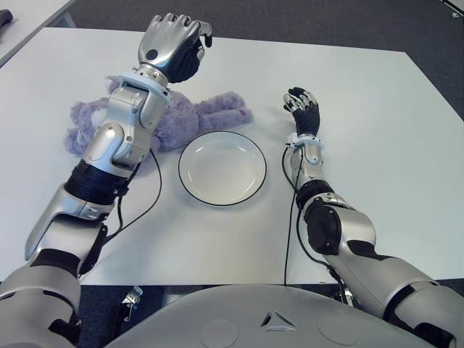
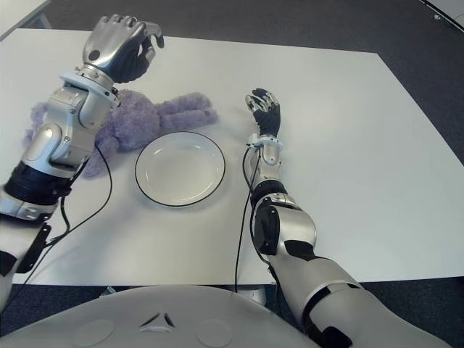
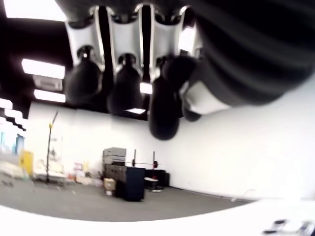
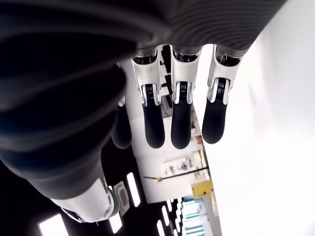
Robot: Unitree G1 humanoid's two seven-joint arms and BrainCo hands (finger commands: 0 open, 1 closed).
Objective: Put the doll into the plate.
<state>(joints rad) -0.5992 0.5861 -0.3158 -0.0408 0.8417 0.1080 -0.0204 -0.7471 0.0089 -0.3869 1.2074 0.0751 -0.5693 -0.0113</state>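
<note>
Left eye view: doll (image 1: 181, 119) lies on the table (image 1: 362, 109) just behind the plate (image 1: 222, 169). My left hand (image 1: 174, 47) above it is curled, holding nothing; right hand (image 1: 303, 109) relaxed. Looks soft, light; I'd grab the belly.

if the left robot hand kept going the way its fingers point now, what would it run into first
Probably nothing: the left robot hand is raised above the doll, fingers curled, aimed toward the table far edge. Its wrist view shows only open room ahead. Depth is unclear. The right robot hand shows right of the plate.
</note>
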